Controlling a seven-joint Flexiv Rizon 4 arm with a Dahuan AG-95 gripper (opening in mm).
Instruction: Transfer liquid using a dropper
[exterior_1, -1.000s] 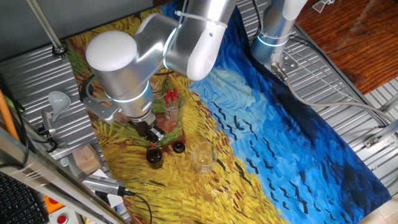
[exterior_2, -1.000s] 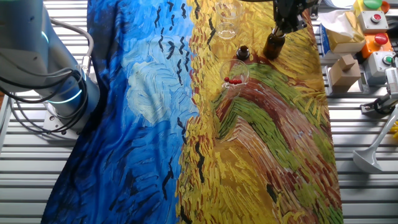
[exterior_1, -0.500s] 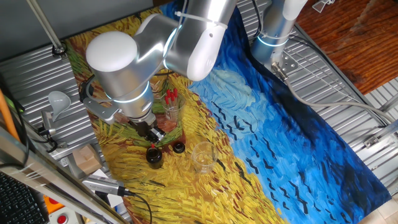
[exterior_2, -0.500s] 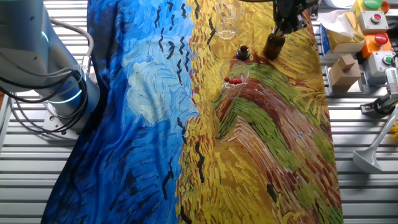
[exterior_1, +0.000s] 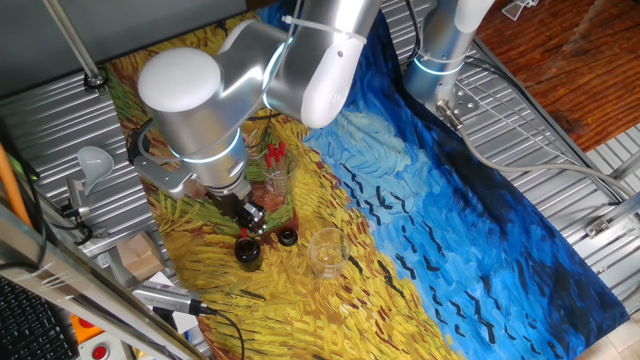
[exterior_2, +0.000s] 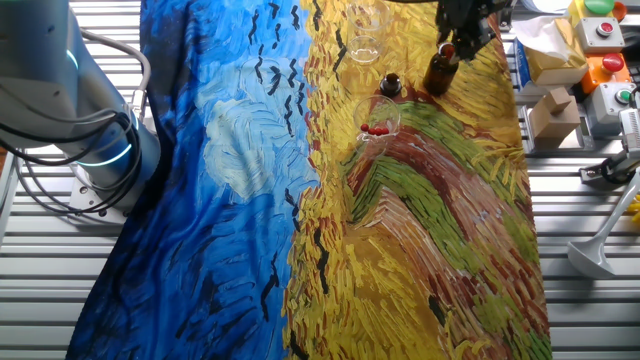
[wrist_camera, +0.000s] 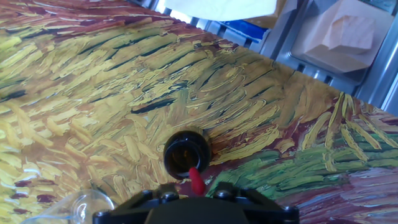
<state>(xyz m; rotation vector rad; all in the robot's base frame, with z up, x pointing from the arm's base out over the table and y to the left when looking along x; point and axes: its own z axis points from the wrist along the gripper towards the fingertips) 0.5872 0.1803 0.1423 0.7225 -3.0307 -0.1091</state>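
Note:
My gripper (exterior_1: 244, 217) is slightly open at a dropper's red bulb. The dropper is down in a small dark bottle (wrist_camera: 186, 152), its bulb at the mouth. The clear tube points down into the mouth and I cannot make out its tip. In the fixed views the bottle (exterior_1: 248, 252) (exterior_2: 440, 70) stands on the yellow part of the painted cloth, right under the gripper (exterior_2: 462, 28). The bottle's black cap (exterior_1: 287, 237) lies beside it. A glass holding more red-bulbed droppers (exterior_1: 275, 165) (exterior_2: 377, 127) stands close by.
An empty clear glass (exterior_1: 326, 252) (exterior_2: 365, 50) stands near the cap, and its rim shows in the hand view (wrist_camera: 81, 208). Cardboard boxes (exterior_2: 552, 110) and button boxes (exterior_2: 612, 60) sit on the metal rack beside the cloth.
The gripper has opened slightly above the bottle with the dropper. Nothing else has moved.

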